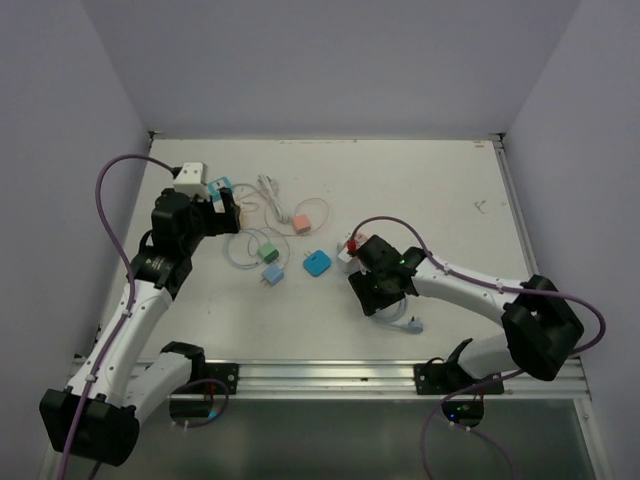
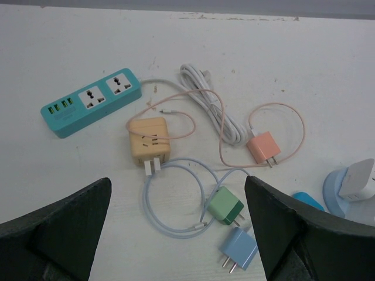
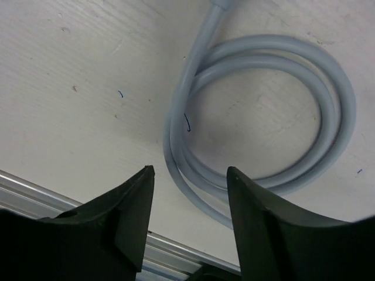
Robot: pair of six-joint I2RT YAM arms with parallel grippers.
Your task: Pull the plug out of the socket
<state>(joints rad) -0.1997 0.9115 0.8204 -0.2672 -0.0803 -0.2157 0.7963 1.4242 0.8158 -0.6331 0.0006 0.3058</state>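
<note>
We found the white plug (image 2: 358, 178) sitting on a round pale-blue socket (image 2: 335, 196) at the right edge of the left wrist view. From above, it lay near the middle of the frame, just up and left of the right arm's wrist. The right gripper (image 3: 188, 175) was much the nearer, but its fingers pointed toward the bottom of the frame, away from the plug, over a coiled grey cable (image 3: 328, 99). Its jaws stood partly apart and held nothing. The left gripper (image 2: 179, 181), spread wide and empty, hung in the upper left, well apart from the plug. The plug seemed to stand up out of the socket, so we judged the pull should go upward, once the right gripper swung round to it.
</note>
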